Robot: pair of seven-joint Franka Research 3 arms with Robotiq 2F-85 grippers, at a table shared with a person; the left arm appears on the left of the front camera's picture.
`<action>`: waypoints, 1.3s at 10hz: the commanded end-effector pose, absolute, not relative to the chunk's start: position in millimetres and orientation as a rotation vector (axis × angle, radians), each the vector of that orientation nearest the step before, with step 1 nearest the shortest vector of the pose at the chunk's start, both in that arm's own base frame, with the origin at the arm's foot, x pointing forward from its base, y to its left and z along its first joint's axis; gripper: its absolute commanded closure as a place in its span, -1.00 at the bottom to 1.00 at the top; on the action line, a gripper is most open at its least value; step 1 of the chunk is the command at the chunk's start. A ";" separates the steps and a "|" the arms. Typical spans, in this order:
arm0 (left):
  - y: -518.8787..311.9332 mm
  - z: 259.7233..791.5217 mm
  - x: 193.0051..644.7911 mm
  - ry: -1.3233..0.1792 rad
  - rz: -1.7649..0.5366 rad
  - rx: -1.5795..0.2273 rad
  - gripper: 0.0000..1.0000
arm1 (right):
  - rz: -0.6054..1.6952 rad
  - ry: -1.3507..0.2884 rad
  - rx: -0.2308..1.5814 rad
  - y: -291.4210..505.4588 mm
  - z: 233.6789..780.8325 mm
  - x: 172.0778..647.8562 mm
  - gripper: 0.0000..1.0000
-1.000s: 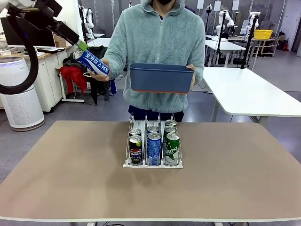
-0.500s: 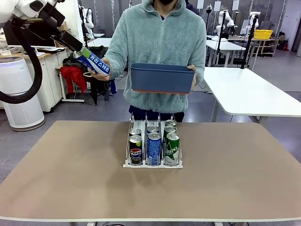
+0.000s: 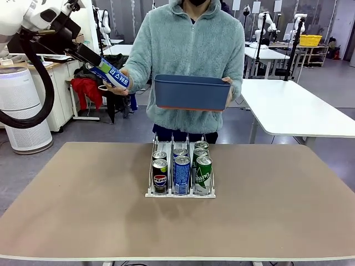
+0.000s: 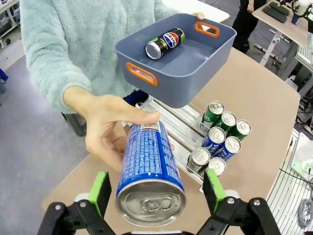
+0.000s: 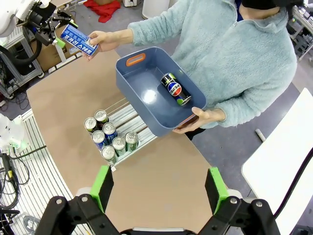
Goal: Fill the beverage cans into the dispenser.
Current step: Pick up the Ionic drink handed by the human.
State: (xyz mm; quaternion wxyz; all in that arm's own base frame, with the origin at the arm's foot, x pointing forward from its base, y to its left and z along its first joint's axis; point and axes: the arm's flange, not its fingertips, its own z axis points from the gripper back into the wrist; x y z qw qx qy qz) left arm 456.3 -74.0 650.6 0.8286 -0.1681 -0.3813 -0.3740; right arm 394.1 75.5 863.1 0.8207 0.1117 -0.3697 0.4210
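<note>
Left gripper (image 4: 156,190) moved in around blue-and-white can (image 4: 149,161). Jaws wide open either side, gripping nothing. Person's hand (image 4: 105,134) holds can up. Squeeze middle gently, wait for let-go, then carry to dispenser (image 3: 180,195).

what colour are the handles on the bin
Orange. The handles stand out against the dark blue bin, clearest in the left wrist view.

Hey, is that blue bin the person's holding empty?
Not empty: one Pepsi can lies on its side inside the blue bin.
</note>
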 end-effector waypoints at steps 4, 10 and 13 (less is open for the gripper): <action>-69.2 638.3 462.1 -0.836 -0.744 -0.390 -1.00 | 0.883 -0.786 0.241 75.7 863.5 393.6 -1.00; -73.9 643.5 462.8 -0.811 -0.769 -0.363 1.00 | 0.883 -0.786 0.241 75.7 863.5 393.6 -1.00; -74.2 646.0 463.6 -0.814 -0.763 -0.349 0.94 | 0.883 -0.786 0.241 75.7 863.5 393.6 -1.00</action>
